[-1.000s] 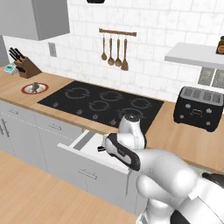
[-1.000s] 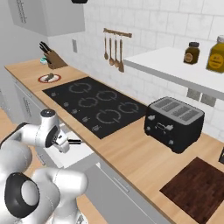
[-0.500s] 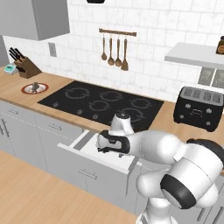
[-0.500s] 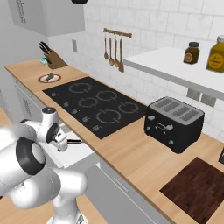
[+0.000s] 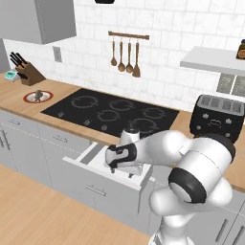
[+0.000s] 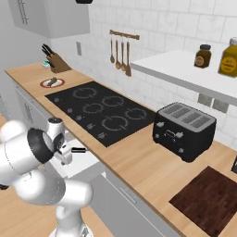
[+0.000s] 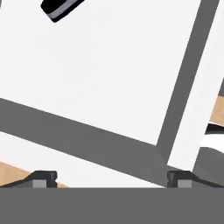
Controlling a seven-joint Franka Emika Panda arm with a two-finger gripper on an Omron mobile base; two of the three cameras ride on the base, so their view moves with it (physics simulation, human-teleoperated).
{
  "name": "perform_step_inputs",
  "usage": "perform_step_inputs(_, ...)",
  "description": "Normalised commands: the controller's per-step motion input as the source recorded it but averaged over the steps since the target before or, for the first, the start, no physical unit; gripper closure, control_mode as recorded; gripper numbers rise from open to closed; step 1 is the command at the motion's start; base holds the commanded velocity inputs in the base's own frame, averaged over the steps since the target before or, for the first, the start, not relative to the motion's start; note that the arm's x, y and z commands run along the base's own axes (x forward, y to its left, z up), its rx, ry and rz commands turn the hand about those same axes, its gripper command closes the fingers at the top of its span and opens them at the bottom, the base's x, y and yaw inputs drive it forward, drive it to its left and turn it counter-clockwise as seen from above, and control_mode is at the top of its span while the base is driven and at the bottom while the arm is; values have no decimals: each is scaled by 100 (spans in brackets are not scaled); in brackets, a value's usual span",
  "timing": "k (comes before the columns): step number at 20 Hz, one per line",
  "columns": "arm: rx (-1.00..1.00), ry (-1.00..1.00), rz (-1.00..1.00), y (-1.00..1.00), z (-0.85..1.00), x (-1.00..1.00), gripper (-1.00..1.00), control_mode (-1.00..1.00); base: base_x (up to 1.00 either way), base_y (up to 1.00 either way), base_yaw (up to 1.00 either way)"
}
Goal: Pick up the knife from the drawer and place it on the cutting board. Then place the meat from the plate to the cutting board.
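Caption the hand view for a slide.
Open gripper looks down into the white drawer, with the knife at the view's top-left edge.

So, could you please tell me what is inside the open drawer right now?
In the hand view, the drawer has a bare white floor with the knife at the top edge, only part of it visible. In the left base view the arm covers much of the inside.
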Motion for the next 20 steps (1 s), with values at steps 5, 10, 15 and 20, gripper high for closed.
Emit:
perform_step_inputs(5, 1, 7, 0, 5, -26, 0, -100, -100, 0, 0, 0)
perform_step_inputs(10, 0, 0, 0, 17, -10, 0, -100, -100, 0, 0, 0)
perform_step_inputs(15, 0, 0, 0, 18, -3, -10, -100, -100, 0, 0, 0)
perform_step_inputs(20, 0, 0, 0, 18, -3, -9, -100, -100, 0, 0, 0)
